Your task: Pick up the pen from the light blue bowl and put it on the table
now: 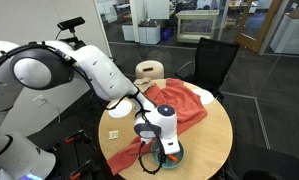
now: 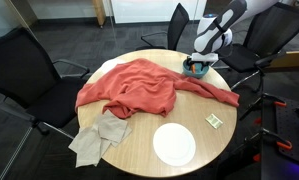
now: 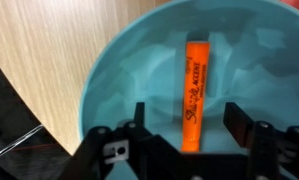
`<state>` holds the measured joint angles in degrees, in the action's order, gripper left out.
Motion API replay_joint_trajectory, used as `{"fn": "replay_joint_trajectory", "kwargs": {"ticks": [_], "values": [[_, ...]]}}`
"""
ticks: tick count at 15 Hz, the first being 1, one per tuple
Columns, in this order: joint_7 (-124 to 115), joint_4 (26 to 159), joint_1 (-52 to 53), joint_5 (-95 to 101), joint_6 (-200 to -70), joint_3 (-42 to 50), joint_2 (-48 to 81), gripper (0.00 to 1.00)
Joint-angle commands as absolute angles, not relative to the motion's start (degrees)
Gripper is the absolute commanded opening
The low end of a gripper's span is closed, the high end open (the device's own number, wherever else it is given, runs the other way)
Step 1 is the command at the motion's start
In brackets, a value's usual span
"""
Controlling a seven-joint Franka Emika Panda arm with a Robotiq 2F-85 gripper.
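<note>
In an exterior view the gripper [image 1: 166, 140] hangs just above the light blue bowl [image 1: 170, 158], at the near edge of the table [image 1: 217, 135] beside a red cloth [image 1: 184, 105]. In an exterior view from elsewhere, the light blue bowl [image 2: 197, 71] sits far right, well apart from a white plate [image 2: 174, 144]. In the wrist view the jaws stand open astride the pen [image 3: 197, 85], which lies flat in the bowl. The pen looks light, stiff and smooth. Pinching mid-barrel across its width seems best, since it may roll.

Arm [image 1: 89, 68] white, glossy, rounded; tool [image 3: 186, 120] blk.
</note>
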<state>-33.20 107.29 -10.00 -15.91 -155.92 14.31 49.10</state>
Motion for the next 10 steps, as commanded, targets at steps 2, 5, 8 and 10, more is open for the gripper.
{"fn": "replay_joint_trajectory", "kwargs": {"ticks": [2, 5, 8, 10], "values": [[-35.0, 104.8, -9.0, -16.6, -153.3, 15.5, 50.4, 0.42], [-35.2, 104.3, -9.0, -16.6, -153.2, 15.6, 50.7, 0.20], [-35.8, 104.1, -8.9, -16.5, -153.0, 15.8, 50.6, 0.01], [-35.7, 104.7, -8.9, -16.7, -153.2, 15.7, 49.8, 0.05]]}}
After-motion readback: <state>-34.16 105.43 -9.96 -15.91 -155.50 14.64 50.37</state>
